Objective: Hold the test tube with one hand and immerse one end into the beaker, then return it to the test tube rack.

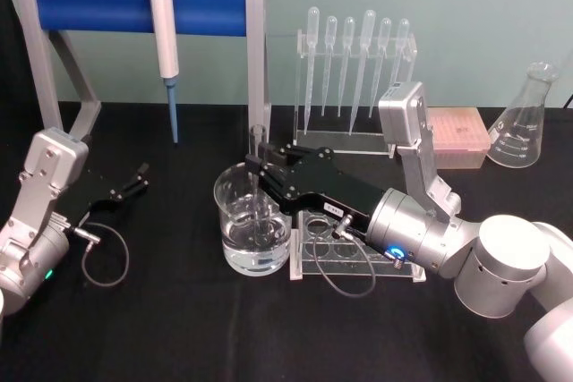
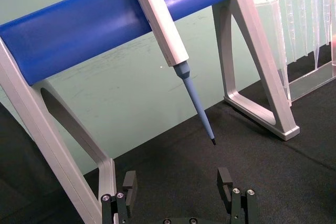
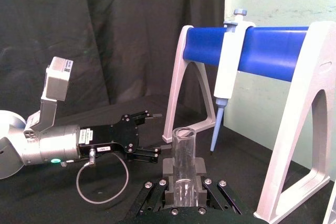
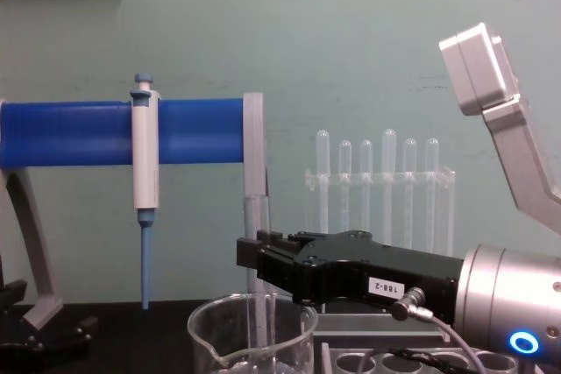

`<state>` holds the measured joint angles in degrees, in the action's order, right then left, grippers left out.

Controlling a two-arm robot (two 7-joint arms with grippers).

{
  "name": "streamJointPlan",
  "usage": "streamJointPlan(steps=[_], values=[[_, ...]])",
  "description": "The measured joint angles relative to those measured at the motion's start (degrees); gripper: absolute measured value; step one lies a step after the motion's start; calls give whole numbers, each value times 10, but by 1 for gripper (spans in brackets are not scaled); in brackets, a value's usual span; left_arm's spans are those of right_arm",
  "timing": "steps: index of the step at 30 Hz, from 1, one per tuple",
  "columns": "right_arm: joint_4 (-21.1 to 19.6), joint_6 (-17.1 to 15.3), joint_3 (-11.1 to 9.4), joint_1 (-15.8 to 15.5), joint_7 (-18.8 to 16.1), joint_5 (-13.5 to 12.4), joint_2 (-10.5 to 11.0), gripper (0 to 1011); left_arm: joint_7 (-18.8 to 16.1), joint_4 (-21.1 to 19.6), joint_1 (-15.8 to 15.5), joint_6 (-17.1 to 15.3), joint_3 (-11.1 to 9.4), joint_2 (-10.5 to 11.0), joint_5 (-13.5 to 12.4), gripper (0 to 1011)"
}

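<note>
Test tube (image 1: 258, 142) stands upright in the beaker (image 1: 222, 203), its lower end down in the clear liquid, near the middle of the black table (image 1: 161, 319). At the back left a grey stand with a blue bar (image 1: 98, 2) carries a white pipettor (image 1: 164, 42), which hangs tip down. The right gripper (image 1: 265, 176) reaches in from the right, passing over the test tube rack (image 1: 358, 261). Its jaws are closed on the tube just above the beaker's rim, and the tube's open top stands clear above them. The left gripper (image 2: 177, 184) is parked at the table's left, near the stand's foot, with its jaws wide apart and nothing between them. The rack lies just beside the beaker on its right. Behind it a clear holder carries a row of thin pipettes (image 1: 354, 69).
</note>
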<state>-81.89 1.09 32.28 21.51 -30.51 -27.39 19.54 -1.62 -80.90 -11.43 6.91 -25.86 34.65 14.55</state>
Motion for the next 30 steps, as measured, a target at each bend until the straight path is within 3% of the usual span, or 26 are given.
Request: streamJointPlan(steps=[30], values=[[0,0,0,0,0,0,0,223,0,0,0,0,0,0,0,1000]])
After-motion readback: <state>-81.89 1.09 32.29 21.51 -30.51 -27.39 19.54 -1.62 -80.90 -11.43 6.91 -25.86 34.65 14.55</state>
